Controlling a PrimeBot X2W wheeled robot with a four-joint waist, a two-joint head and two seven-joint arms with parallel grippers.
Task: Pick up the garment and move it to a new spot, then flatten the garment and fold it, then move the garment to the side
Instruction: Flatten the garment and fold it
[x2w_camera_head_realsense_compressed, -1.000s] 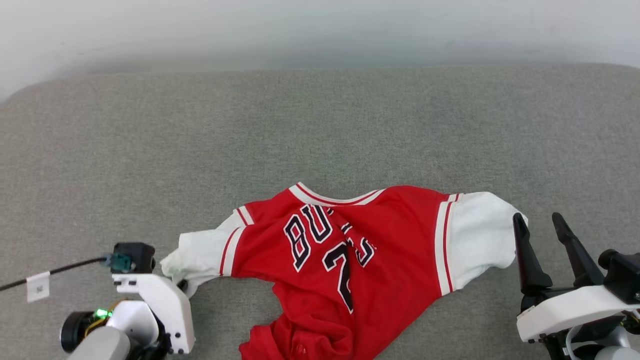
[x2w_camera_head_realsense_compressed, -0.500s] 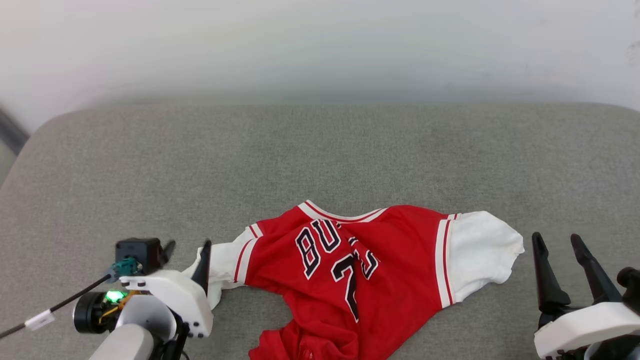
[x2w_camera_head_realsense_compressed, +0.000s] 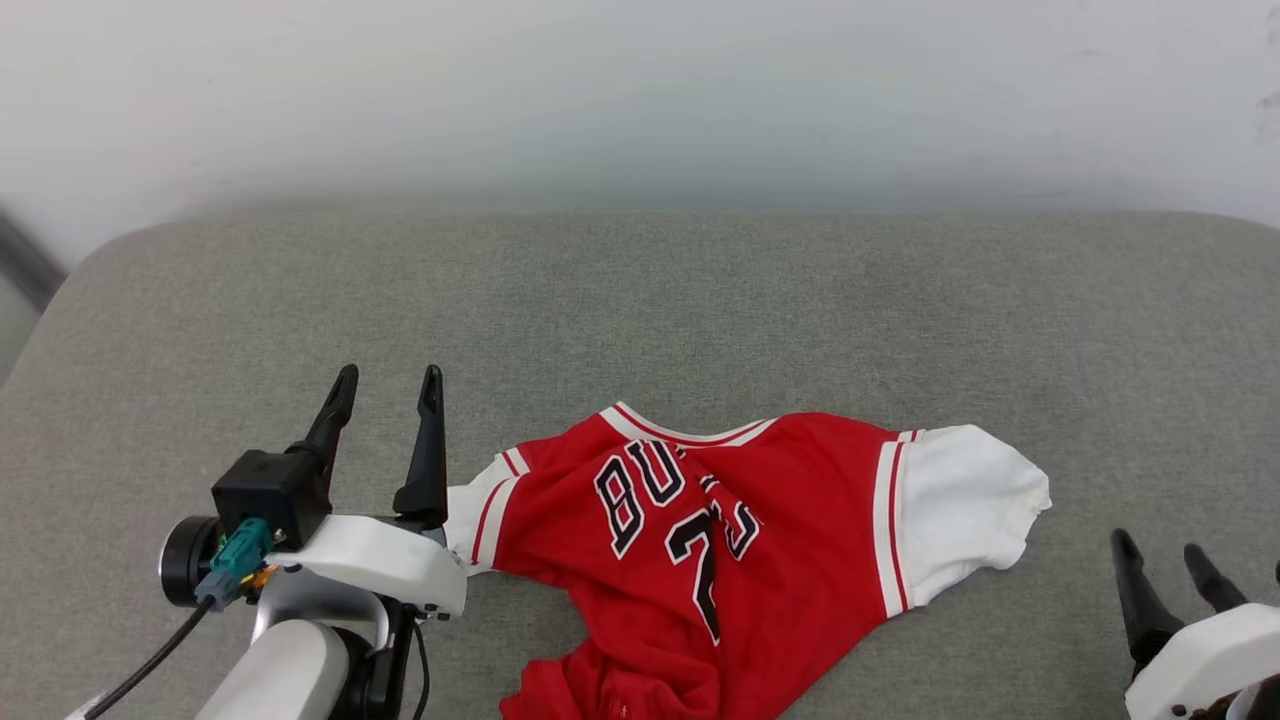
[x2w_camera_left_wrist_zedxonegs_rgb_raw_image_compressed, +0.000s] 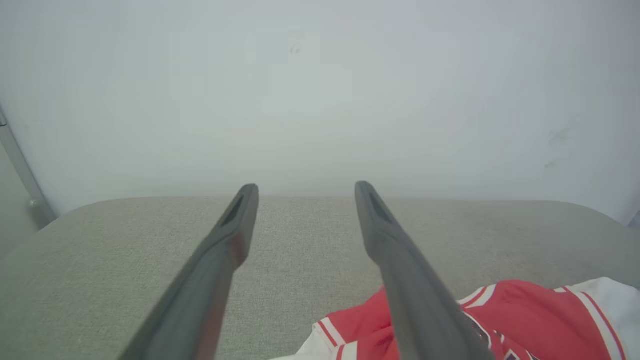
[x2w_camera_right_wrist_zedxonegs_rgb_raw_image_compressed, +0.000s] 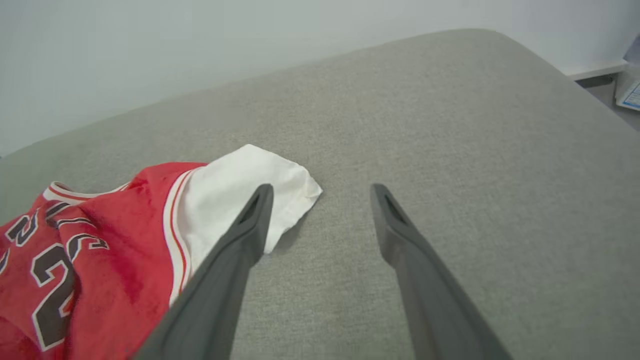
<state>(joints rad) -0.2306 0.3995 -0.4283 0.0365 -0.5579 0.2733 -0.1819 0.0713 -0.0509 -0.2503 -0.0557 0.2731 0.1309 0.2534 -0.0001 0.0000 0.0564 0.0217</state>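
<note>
The garment (x2w_camera_head_realsense_compressed: 790, 520), a red jersey with white short sleeves, striped trim and a creased black print, lay rumpled on the near part of the grey woven cushion (x2w_camera_head_realsense_compressed: 700, 300). The left gripper (x2w_camera_head_realsense_compressed: 390, 372) and right gripper (x2w_camera_head_realsense_compressed: 1156, 542) flanked it, their fingers spread apart and empty.

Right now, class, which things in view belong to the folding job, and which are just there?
Job: jersey; left gripper; right gripper.
Just there: grey surface; wall.
</note>
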